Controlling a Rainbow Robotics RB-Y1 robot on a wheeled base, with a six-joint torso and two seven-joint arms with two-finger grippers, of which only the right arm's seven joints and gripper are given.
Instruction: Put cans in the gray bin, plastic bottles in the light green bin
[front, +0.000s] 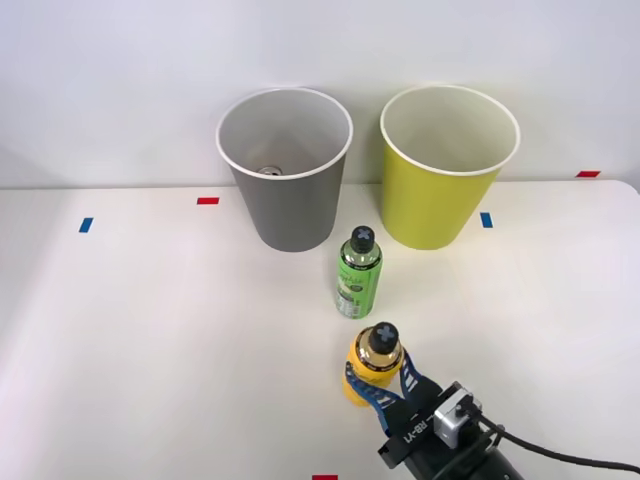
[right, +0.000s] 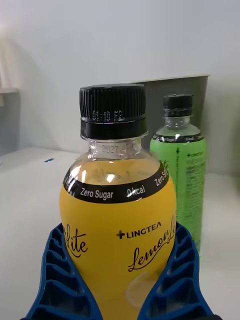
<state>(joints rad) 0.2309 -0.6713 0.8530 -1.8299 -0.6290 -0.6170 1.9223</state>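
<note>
On the white surface (front: 150, 330), the gripper (front: 380, 385) is clasped around the yellow bottle (front: 372, 365) near the front edge, and it should lift straight up, clear the green bottle (front: 358, 273) just beyond, then carry right to the lime bin (front: 440, 200), not the gray bin (front: 290, 200).

White table (front: 150, 330) with small red and blue tape marks (front: 207, 201), plain pale wall (front: 120, 80) behind
</note>
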